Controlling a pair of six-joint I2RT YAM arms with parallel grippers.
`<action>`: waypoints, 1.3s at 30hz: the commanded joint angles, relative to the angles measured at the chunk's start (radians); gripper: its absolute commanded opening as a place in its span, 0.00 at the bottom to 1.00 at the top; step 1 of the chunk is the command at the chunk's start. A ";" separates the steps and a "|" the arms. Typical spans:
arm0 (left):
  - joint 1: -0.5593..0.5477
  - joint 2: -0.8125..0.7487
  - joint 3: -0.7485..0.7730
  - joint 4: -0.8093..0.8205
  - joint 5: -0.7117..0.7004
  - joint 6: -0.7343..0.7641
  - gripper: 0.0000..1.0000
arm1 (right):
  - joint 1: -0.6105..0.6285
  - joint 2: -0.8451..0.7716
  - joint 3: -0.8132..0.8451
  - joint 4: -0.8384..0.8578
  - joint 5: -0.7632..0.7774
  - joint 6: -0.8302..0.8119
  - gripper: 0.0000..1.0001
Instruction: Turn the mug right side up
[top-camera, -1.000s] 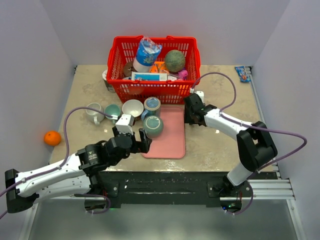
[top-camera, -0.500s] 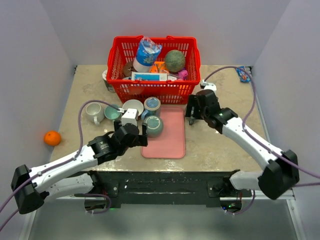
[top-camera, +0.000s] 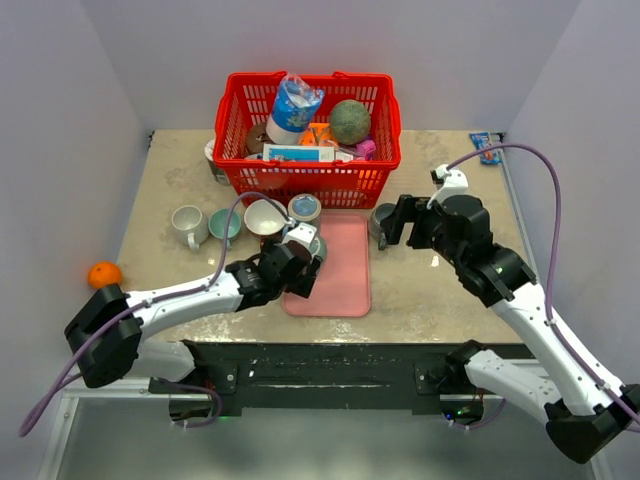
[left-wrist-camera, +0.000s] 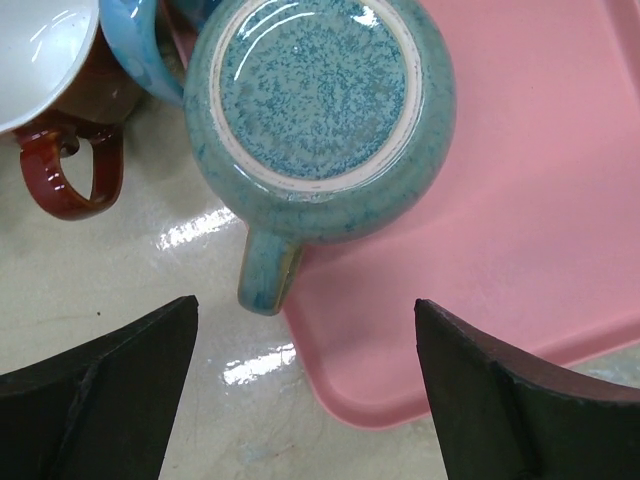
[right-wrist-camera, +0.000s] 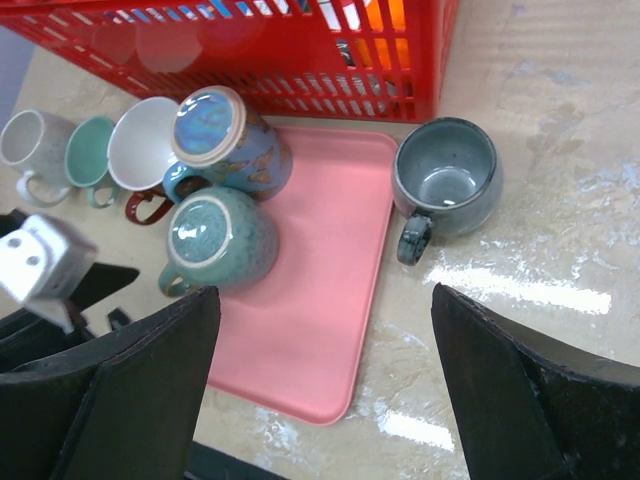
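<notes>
**Inspector:** Item under review: the teal speckled mug (left-wrist-camera: 315, 100). It stands mouth down, glazed base up, on the pink tray (left-wrist-camera: 530, 200), at the tray's 9 o'clock edge as the right wrist camera frames it. Its handle (left-wrist-camera: 266, 272) overhangs the desk (left-wrist-camera: 120, 300) and points to about 7 o'clock in the left wrist view.

**Auditor:** Status of the left tool (left-wrist-camera: 305, 312)?

**Inspector:** Released. Both fingers stand wide apart at 6 o'clock of the mug, holding and touching nothing.

**Auditor:** And the right tool (right-wrist-camera: 325, 295)?

**Inspector:** Likewise released and empty, hovering well above the tray. An upright grey mug (right-wrist-camera: 445, 175) sits on the desk at the tray's 2 o'clock corner, apart from the work.

**Auditor:** Recommended method for the grasp?

**Inspector:** Judgement only. The spread looks too narrow for the body. The left tool should advance toward 12 o'clock, descend, and close on the handle with a finger on each side of it. The glaze looks slick, so a pinch on the handle should hold better than one on the rounded shoulder.

**Auditor:** Hazards?

**Inspector:** A blue mug (right-wrist-camera: 235, 140) sits just beside it at 11 o'clock; contact cannot be confirmed. A brown mug (left-wrist-camera: 40, 50) stands at 10 o'clock. The teal mug should be lifted before it is rolled, or the neighbours may be knocked.
</notes>
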 joint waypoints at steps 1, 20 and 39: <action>0.014 0.036 0.045 0.081 0.016 0.083 0.91 | -0.002 -0.038 0.031 -0.032 -0.047 -0.002 0.89; 0.031 0.191 0.114 0.081 -0.013 0.123 0.62 | -0.004 -0.113 -0.001 -0.083 0.023 0.037 0.84; 0.037 0.219 0.120 0.086 -0.007 0.110 0.26 | -0.004 -0.139 -0.010 -0.117 0.022 0.055 0.84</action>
